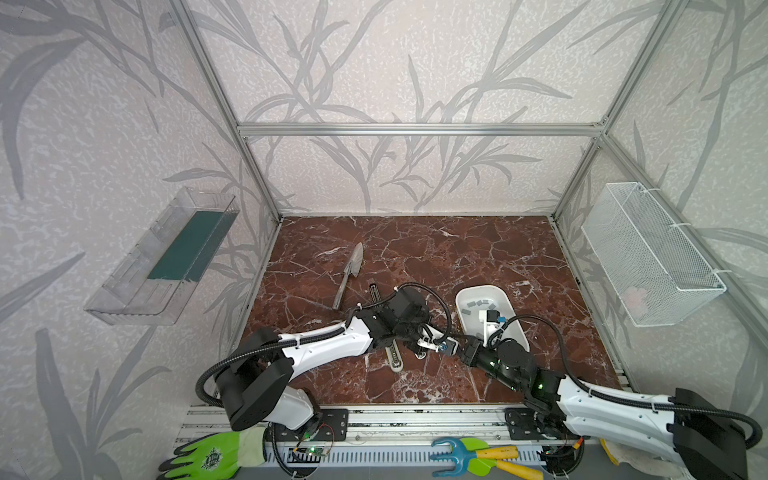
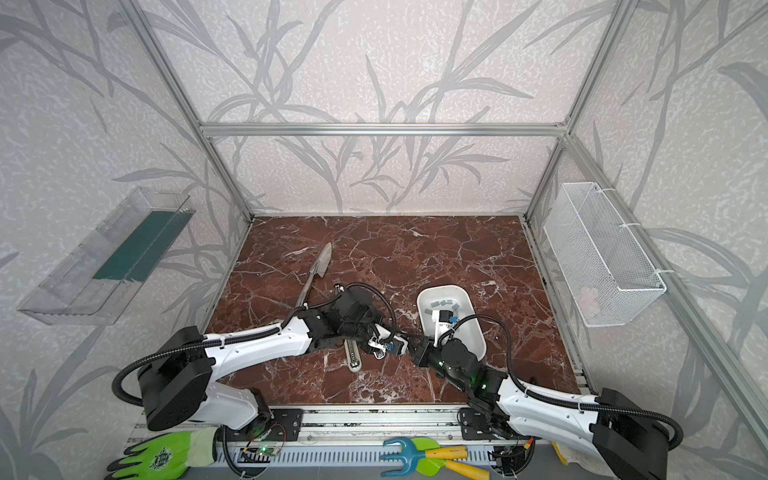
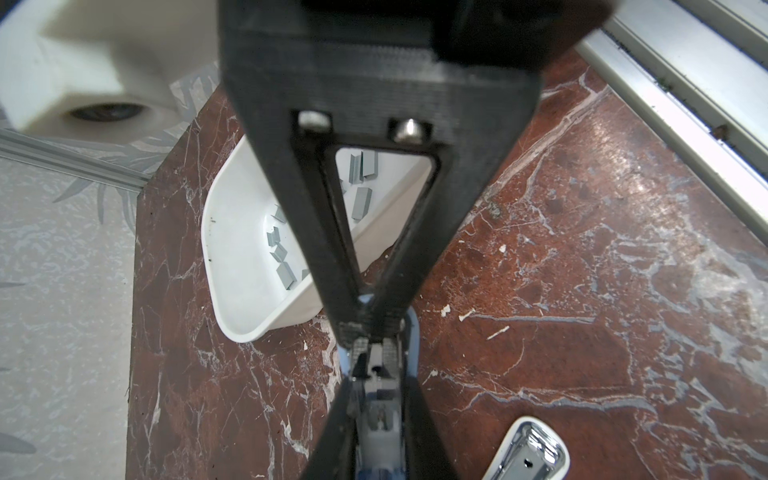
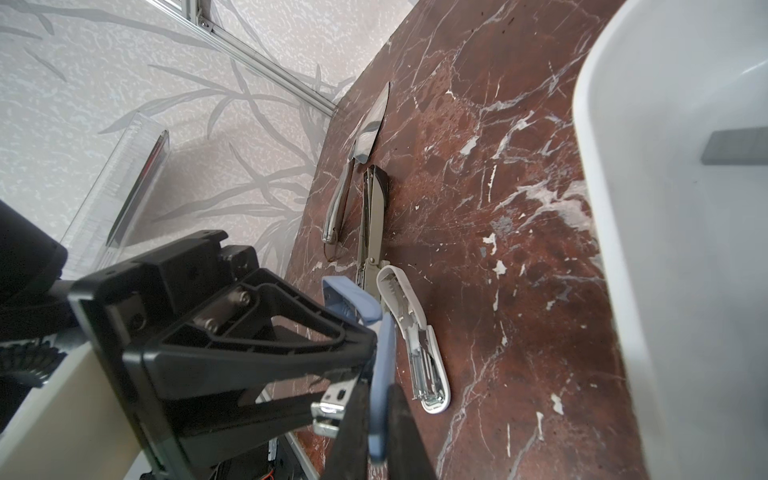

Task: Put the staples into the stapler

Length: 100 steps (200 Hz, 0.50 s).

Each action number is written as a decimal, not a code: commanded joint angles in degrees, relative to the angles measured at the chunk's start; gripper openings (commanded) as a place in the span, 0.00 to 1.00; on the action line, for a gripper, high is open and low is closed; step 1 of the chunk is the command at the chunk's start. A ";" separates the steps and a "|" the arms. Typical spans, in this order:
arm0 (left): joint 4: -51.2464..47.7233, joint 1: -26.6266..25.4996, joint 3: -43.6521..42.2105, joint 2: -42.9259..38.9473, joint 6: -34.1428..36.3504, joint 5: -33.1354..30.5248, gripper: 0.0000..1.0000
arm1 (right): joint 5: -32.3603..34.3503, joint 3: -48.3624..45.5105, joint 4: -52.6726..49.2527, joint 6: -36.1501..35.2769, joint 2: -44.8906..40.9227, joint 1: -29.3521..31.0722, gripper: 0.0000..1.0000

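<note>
Left tool (image 3: 368, 332), pinched fully together on the metal channel of the blue stapler (image 4: 353, 300), and my right tool (image 4: 378, 440), clamped across its blue arm, hold it open near the white tray (image 3: 232, 270), evidently ready for the staples (image 3: 360, 202) lying loose inside that tray.

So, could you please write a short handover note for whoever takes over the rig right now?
Left gripper: fingers shut on the metal magazine of the blue stapler.
Right gripper: fingers appear closed on the same stapler's blue base.
Staples: the visible ones lie in the white tray; none is held.
White stapler: lying open on the table.
Done: blue stapler hinged open.
Left: fetch a strip, seat it in the magazine, close.
</note>
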 commanded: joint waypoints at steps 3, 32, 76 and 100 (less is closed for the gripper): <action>-2.37 0.10 1.02 0.99 2.79 0.34 0.02 | 2.39 1.91 0.28 -0.49 -2.24 0.13 0.28; -2.36 1.98 0.77 2.06 4.73 0.53 0.01 | 5.23 1.49 -6.35 -1.20 -9.70 0.13 0.32; -7.55 5.03 3.78 6.60 19.15 -1.54 0.00 | 12.81 -0.29 -18.50 -2.93 -26.22 0.04 0.37; -17.55 5.94 9.27 10.75 30.93 -2.27 0.00 | 15.81 0.22 -27.42 -4.88 -35.81 -0.04 0.38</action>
